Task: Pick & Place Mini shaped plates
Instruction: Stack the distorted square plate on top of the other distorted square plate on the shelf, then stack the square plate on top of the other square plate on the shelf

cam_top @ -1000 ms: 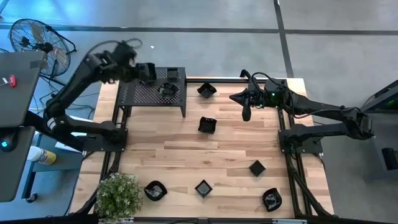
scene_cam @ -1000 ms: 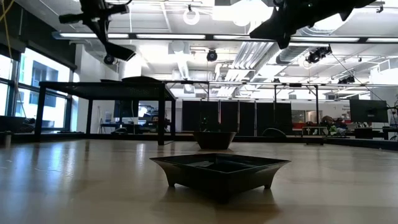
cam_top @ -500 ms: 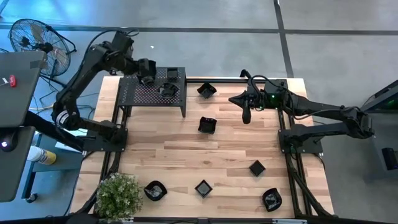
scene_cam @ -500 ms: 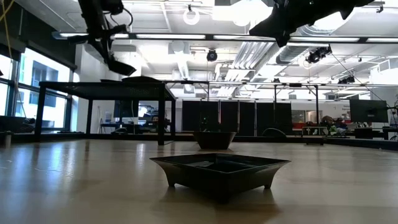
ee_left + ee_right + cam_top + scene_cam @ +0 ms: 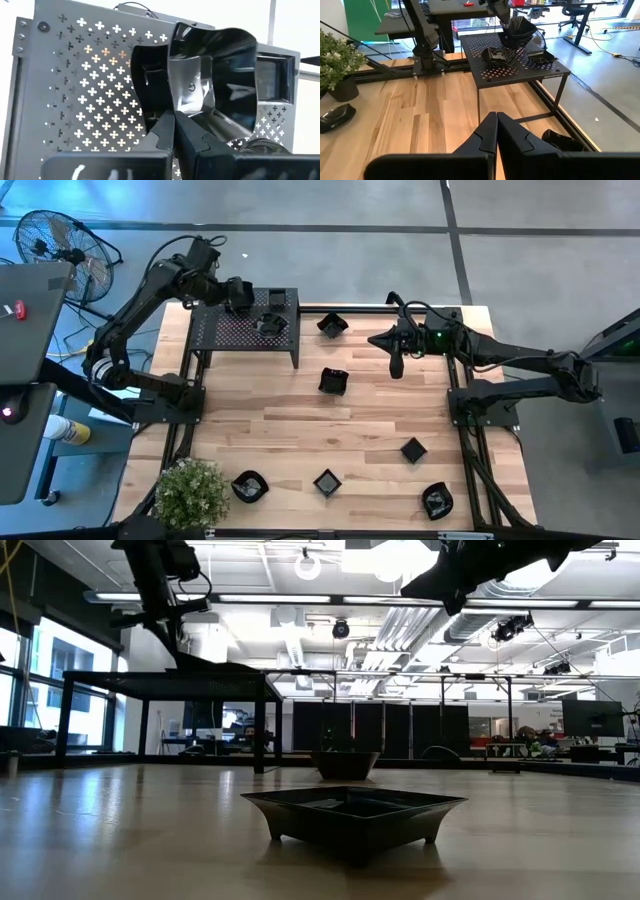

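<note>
Mini shaped plates lie scattered over the wooden desk (image 5: 300, 420) and on the black perforated shelf (image 5: 225, 332) at its far left corner. The left claw (image 5: 238, 296) is over the shelf, its fingers pinched on the rim of one glossy black scalloped plate (image 5: 215, 80), which hangs tilted above the perforated top. In the right wrist view that held plate shows as a dark crumpled shape just above the shelf, with two more plates resting on the shelf: a rounded one (image 5: 499, 56) and a square one (image 5: 541, 58) beside it. In the high view these sit at the shelf's right part, the square plate (image 5: 276, 298) toward the back and the other (image 5: 268, 325) nearer the front.

On the desk itself, one plate (image 5: 332, 325) lies just right of the shelf near the back edge, another (image 5: 333, 381) lies toward the middle, and four more lie near the front: a round one (image 5: 249, 485) beside a potted plant (image 5: 190, 495), a square one (image 5: 327, 481), a square one (image 5: 413, 449) and one at the front right (image 5: 436, 500).

The right claw (image 5: 395, 366) hangs above the right back part of the desk, fingers pressed together and holding nothing.
</note>
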Robot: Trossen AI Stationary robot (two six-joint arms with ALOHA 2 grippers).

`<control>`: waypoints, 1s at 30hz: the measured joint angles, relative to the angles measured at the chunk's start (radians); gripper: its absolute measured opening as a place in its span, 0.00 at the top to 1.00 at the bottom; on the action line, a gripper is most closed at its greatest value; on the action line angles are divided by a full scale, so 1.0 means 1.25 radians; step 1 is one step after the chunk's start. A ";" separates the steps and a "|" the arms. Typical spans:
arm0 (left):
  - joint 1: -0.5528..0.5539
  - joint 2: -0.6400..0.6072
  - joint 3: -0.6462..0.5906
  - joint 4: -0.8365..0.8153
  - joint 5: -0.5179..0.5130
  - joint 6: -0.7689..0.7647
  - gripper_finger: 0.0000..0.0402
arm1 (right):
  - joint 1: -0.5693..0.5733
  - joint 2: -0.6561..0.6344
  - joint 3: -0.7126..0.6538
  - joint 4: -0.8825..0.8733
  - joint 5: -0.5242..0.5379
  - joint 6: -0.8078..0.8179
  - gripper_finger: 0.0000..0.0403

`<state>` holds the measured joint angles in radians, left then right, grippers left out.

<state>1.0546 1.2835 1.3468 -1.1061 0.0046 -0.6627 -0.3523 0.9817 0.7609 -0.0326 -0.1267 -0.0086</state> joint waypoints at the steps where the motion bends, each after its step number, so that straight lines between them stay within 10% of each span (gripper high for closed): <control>1: 0.000 0.000 0.000 0.000 0.004 -0.006 1.00 | -0.001 0.000 0.000 0.000 0.000 0.000 1.00; 18: -0.001 -0.008 0.067 -0.048 -0.017 0.038 0.70 | -0.001 0.000 0.000 0.000 0.005 0.000 0.99; 30: -0.242 -0.163 -0.099 0.353 -0.030 0.195 0.97 | -0.001 0.000 0.066 -0.184 0.101 0.161 1.00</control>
<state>0.7517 1.0792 1.2233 -0.6654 -0.0333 -0.4195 -0.3538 0.9813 0.8433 -0.2631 -0.0010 0.1924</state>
